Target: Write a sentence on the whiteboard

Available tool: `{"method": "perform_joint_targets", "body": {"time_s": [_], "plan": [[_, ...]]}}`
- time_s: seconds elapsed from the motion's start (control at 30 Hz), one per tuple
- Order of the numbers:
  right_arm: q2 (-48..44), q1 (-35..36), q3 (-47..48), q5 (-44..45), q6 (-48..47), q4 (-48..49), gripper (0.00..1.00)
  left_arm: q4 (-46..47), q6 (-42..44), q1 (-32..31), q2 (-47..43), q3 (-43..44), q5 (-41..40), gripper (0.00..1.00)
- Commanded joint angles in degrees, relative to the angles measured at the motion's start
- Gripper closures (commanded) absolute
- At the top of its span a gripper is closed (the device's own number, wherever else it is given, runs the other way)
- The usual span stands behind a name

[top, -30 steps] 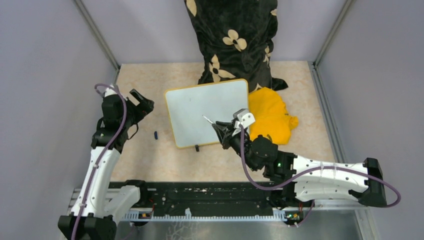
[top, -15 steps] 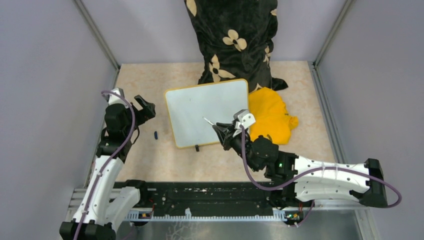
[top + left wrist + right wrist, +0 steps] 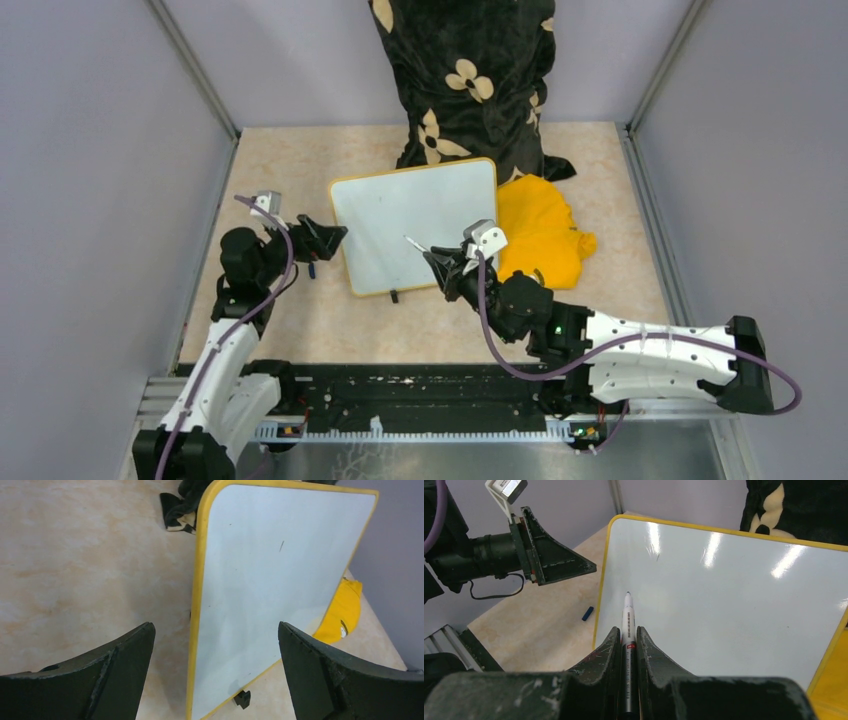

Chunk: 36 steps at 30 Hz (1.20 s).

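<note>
The whiteboard [image 3: 415,225] lies flat mid-table, white with a yellow frame; only a tiny dark mark shows on it, and no sentence is in view. My right gripper [image 3: 440,262] is over the board's near right part, shut on a white marker [image 3: 627,615]. The marker's tip [image 3: 408,237] points across the board surface [image 3: 724,590]. My left gripper [image 3: 328,238] stands open just off the board's left edge, nothing between its fingers [image 3: 125,665]. In the left wrist view the board's yellow edge [image 3: 197,605] runs between the jaws.
A small blue cap [image 3: 311,270] lies on the table left of the board. A black clip [image 3: 394,296] sits at the board's near edge. A yellow cloth [image 3: 545,235] is bunched against the right side, and black flowered fabric [image 3: 465,80] hangs at the back.
My left arm has swung right and lower, bringing its open gripper from the far left up to the board's left edge. The right arm and marker have not moved.
</note>
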Motion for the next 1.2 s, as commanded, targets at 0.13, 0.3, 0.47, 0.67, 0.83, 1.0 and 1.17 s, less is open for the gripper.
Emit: {"method": "perform_joint_targets", "body": {"time_s": [0.13, 0.3, 0.47, 0.67, 0.83, 1.0, 1.17], "plan": [[-1.5, -0.4, 0.7, -0.7, 0.9, 1.7, 1.0, 14.8, -7.7, 5.7, 7.8, -2.1, 16.7, 0.08], [-2.0, -0.4, 0.8, -0.9, 0.7, 1.6, 1.0, 21.6, -11.1, 9.0, 14.5, -3.0, 22.4, 0.13], [-1.6, -0.4, 0.8, -1.5, 0.1, 2.5, 1.0, 30.9, -14.1, 9.3, 19.7, -3.4, 28.7, 0.16], [-0.3, -0.4, 1.0, -2.5, -0.1, 4.1, 1.0, 41.2, -16.2, 9.6, 24.6, -4.4, 33.0, 0.16], [0.1, -0.4, 1.6, -3.0, 0.0, 4.1, 1.0, 41.6, -13.4, 9.9, 28.5, -3.0, 32.2, 0.13], [-0.3, -0.4, 1.3, -2.6, -0.2, 4.2, 1.0, 54.1, -19.9, 10.0, 33.8, -3.6, 34.2, 0.13], [-0.3, -0.4, 1.2, -2.3, -1.0, 4.6, 1.0, 59.2, -19.4, 10.0, 38.3, -2.5, 39.4, 0.15]]}}
